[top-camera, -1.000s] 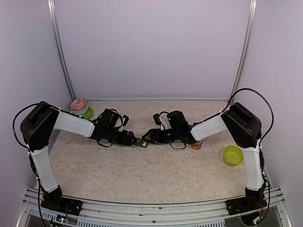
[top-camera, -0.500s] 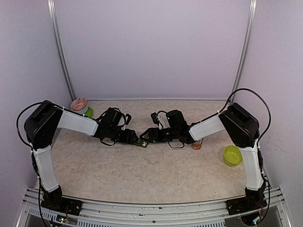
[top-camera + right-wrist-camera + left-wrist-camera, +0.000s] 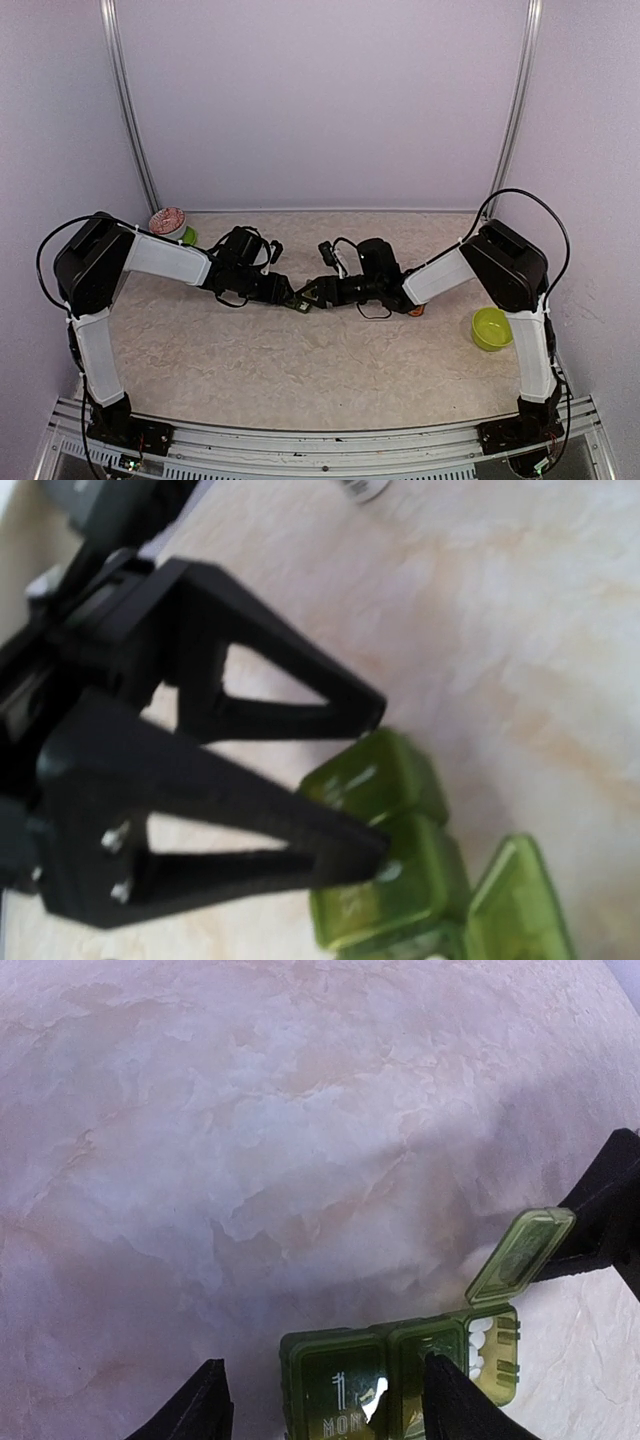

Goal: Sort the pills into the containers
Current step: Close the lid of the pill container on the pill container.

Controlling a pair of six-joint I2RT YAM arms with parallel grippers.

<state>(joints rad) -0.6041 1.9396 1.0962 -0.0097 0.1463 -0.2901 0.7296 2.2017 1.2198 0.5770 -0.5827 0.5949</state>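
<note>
Lime-green bowl (image 3: pixel 491 328) seen on marbled table (image 3: pixel 300 370) beside right arm. Dark green pill organiser (image 3: pixel 335 1385) laid flat mid-table, between both grippers. Its closed compartments straddled by left gripper (image 3: pixel 322 1385), jaws spread, gap visible at one side. End lid (image 3: pixel 520 1255) raised; white pills (image 3: pixel 478 1338) seen inside. Lid touched by one finger of right gripper (image 3: pixel 316 292), jaws held wide.

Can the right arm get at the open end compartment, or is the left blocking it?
Probably yes. The left end effector straddles the closed compartments; the open compartment and raised lid lie bare on the right end effector's side.
</note>
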